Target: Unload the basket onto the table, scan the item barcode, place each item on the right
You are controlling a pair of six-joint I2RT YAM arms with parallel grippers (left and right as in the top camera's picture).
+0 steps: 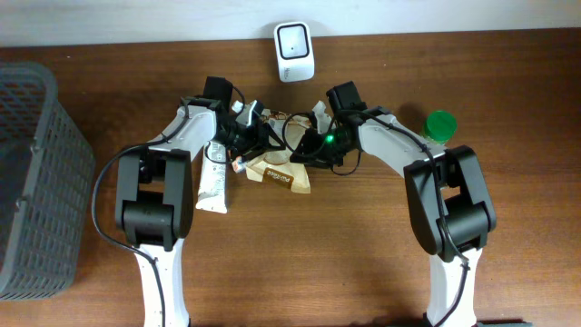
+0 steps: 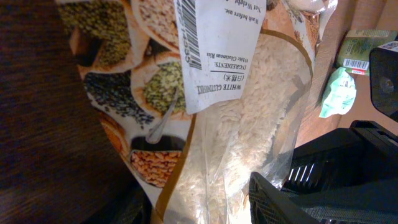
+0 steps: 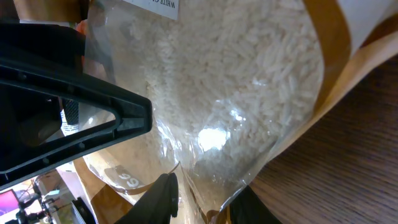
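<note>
Rice bag (image 3: 249,81) grasped by right tool (image 3: 158,155) over wooden table (image 1: 363,254); left tool (image 1: 247,136), cannot tell.

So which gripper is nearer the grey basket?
Left. The left gripper is at the rice bag, right of the basket; the right gripper is farther right, across the bag.

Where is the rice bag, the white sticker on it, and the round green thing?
rice bag (image 2: 249,143), left wrist view, on the clear window showing rice.
white sticker (image 2: 217,56), left wrist view, on its printed middle.
round green thing (image 1: 441,123), overhead view, on its top.
</note>
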